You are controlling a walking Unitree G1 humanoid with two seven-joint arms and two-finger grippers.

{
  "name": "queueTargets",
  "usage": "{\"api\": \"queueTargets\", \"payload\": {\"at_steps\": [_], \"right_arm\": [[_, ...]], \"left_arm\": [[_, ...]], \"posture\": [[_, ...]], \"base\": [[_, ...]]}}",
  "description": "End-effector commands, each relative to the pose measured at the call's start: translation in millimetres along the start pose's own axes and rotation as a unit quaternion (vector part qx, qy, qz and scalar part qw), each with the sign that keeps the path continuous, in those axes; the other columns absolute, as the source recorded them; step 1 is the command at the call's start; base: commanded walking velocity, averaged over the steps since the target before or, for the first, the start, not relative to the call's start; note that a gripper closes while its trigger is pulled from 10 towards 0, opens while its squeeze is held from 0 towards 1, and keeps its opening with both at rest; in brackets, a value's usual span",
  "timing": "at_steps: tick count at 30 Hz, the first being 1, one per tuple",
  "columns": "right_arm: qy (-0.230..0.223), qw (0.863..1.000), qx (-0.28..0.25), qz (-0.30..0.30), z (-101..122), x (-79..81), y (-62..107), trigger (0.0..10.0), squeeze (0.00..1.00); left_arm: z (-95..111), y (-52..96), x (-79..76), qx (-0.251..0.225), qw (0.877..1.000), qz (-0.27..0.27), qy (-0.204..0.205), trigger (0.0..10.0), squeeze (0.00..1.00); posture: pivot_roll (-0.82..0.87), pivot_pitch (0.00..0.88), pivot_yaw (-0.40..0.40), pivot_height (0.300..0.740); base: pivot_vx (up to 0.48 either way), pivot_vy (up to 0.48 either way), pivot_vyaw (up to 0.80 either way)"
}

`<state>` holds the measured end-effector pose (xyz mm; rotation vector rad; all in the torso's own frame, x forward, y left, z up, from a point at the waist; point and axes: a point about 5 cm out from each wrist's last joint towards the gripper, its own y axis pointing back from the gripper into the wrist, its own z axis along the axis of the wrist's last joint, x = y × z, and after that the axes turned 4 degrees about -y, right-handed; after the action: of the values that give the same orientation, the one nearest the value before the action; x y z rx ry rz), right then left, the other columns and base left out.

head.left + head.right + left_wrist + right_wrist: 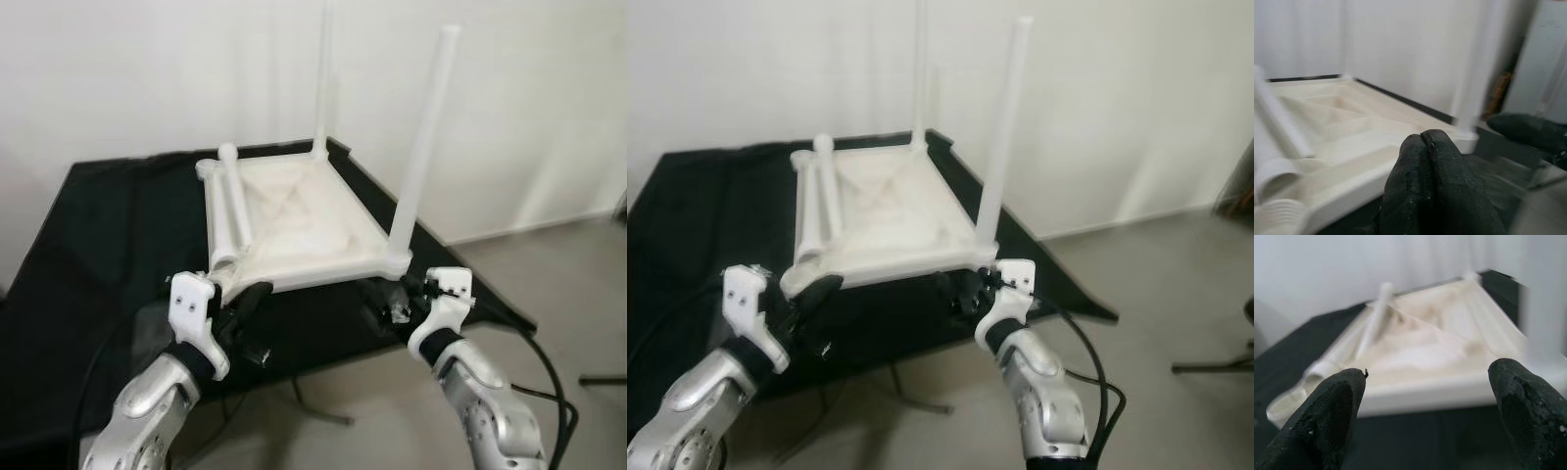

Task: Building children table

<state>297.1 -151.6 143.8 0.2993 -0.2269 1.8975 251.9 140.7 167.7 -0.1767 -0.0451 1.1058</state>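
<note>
**Loose legs lie nearest the left tool**

White walls and a pale floor frame a table [108, 245] draped in black cloth, and on it sits the children's tabletop [294, 220], turned upside down with its ribbed underside showing. It is a rectangular tray of cream moulded plastic, matt and slightly stained, with raised edges and diagonal stiffening ribs.

Two legs already stand upright in the right-hand corners: the near right leg [423, 147] and the far right leg [322, 73], both smooth white tubes. Two more, the loose legs [231, 206], lie flat side by side along the tabletop's left edge, their long axes running from near to far, their near ends resting by the near left corner socket [217, 279].

Those near ends are what the coming move seems to turn on. They lie just beyond the left tool [245, 308], a little further in over the table, so the left arm is clearly the nearer one. In the left wrist view the black fingers [1435, 196] are pressed together on nothing, so they would have to spread before taking a tube, probably across its width.

The right tool [392, 305] hovers at the table's near edge, just below the near right corner, its fingers [1530, 406] spread wide and holding nothing. It looks placed to steady the tabletop.
</note>
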Motion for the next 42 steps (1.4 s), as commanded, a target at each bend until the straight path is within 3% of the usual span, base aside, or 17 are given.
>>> {"api": "queueTargets", "payload": {"at_steps": [1, 5, 8, 11, 12, 13, 17, 19, 21, 26, 28, 29, 30, 33, 34, 37, 42], "right_arm": [[-0.004, 1.000, -0.002, 0.017, -1.1, 8.1, -2.8, 10.0, 0.00], [-0.004, 1.000, -0.002, 0.017, -1.4, 8.2, -2.2, 10.0, 0.00], [-0.004, 1.000, -0.002, 0.017, -1.9, 8.5, -1.2, 10.0, 0.00], [-0.003, 1.000, -0.003, 0.024, -1.5, 9.8, 0.4, 10.0, 0.00], [-0.003, 1.000, -0.003, 0.024, -1.5, 9.8, 0.4, 10.0, 0.00], [0.012, 0.999, 0.006, 0.029, -3.5, 11.5, 0.8, 10.0, 0.00], [0.033, 0.999, 0.018, 0.034, -6.1, 13.6, 1.0, 10.0, 0.00], [0.029, 0.999, 0.019, 0.034, -7.6, 14.3, 1.3, 10.0, 0.00], [0.018, 0.999, 0.016, 0.036, -8.0, 14.8, 1.4, 10.0, 0.00], [0.005, 0.999, 0.010, 0.036, -7.1, 15.0, 1.8, 10.0, 0.00], [0.000, 0.999, 0.007, 0.036, -6.6, 16.5, 2.4, 10.0, 0.00], [0.000, 0.999, 0.007, 0.036, -6.6, 16.5, 2.4, 10.0, 0.00], [-0.001, 0.999, 0.007, 0.036, -6.5, 17.7, 2.7, 10.0, 0.00], [0.000, 0.999, 0.006, 0.036, -6.6, 18.8, 2.9, 10.0, 0.00], [-0.001, 0.999, 0.005, 0.036, -6.5, 20.2, 3.7, 10.0, 0.00], [-0.006, 0.999, 0.001, 0.035, -6.1, 22.8, 6.6, 10.0, 0.00], [-0.019, 0.999, -0.009, 0.025, -3.8, 23.2, 11.4, 10.0, 0.00]], "left_arm": [[-1.6, 3.5, 6.3, 0.012, 1.000, 0.011, -0.011, 10.0, 0.00], [-1.2, 3.5, 6.9, 0.022, 0.999, 0.016, -0.024, 10.0, 0.00], [2.3, 1.6, 10.8, 0.032, 0.998, 0.027, -0.055, 10.0, 0.00], [11.2, -5.1, 24.0, 0.043, 0.988, 0.050, -0.138, 10.0, 0.00], [11.2, -5.1, 24.0, 0.043, 0.988, 0.050, -0.138, 10.0, 0.00], [13.8, -7.8, 32.9, 0.056, 0.980, 0.064, -0.181, 10.0, 0.00], [15.4, -10.0, 39.9, 0.073, 0.969, 0.068, -0.226, 10.0, 0.00], [15.6, -13.1, 43.7, 0.096, 0.950, 0.051, -0.292, 10.0, 0.00], [15.1, -20.0, 42.6, 0.116, 0.924, 0.011, -0.364, 10.0, 0.00], [14.5, -27.2, 37.6, 0.122, 0.912, -0.024, -0.392, 10.0, 0.00], [12.4, -39.7, 25.5, 0.118, 0.900, -0.077, -0.413, 10.0, 0.00], [12.4, -39.7, 25.5, 0.118, 0.900, -0.077, -0.413, 10.0, 0.00], [10.2, -46.5, 17.9, 0.114, 0.893, -0.106, -0.422, 10.0, 0.49], [8.6, -50.5, 13.4, 0.112, 0.888, -0.123, -0.428, 10.0, 0.49], [5.6, -54.8, 7.9, 0.110, 0.883, -0.144, -0.433, 10.0, 1.00], [-0.3, -61.3, 1.4, 0.110, 0.872, -0.176, -0.444, 10.0, 1.00], [0.1, -66.0, 3.0, 0.108, 0.864, -0.183, -0.457, 10.0, 1.00]], "posture": [[-0.07, 0.000, -0.062, 0.740], [-0.07, 0.000, -0.060, 0.740], [-0.08, 0.000, -0.057, 0.740], [-0.08, 0.000, -0.053, 0.740], [-0.08, 0.000, -0.053, 0.740], [-0.09, 0.000, -0.047, 0.740], [-0.09, 0.000, -0.044, 0.740], [-0.09, 0.000, -0.039, 0.740], [-0.09, 0.000, -0.036, 0.740], [-0.10, 0.000, -0.031, 0.740], [-0.10, 0.000, -0.022, 0.740], [-0.10, 0.000, -0.022, 0.740], [-0.11, 0.000, -0.017, 0.740], [-0.11, 0.000, -0.015, 0.740], [-0.12, 0.000, -0.004, 0.740], [-0.12, 0.000, 0.002, 0.740], [-0.13, 0.000, 0.005, 0.740]], "base": [[0.409, 0.000, 0.00], [0.183, 0.000, 0.00], [0.000, 0.000, 0.00], [0.000, 0.000, 0.00], [0.000, 0.000, 0.00], [0.000, 0.000, 0.80], [0.000, 0.000, 0.80], [0.000, 0.000, 0.80], [0.000, 0.000, 0.80], [0.000, 0.000, 0.48], [0.000, 0.000, 0.00], [0.000, 0.000, 0.00], [0.000, 0.000, 0.00], [0.000, 0.000, 0.00], [0.000, 0.000, 0.00], [0.000, 0.000, 0.00], [0.000, 0.000, 0.00]]}}
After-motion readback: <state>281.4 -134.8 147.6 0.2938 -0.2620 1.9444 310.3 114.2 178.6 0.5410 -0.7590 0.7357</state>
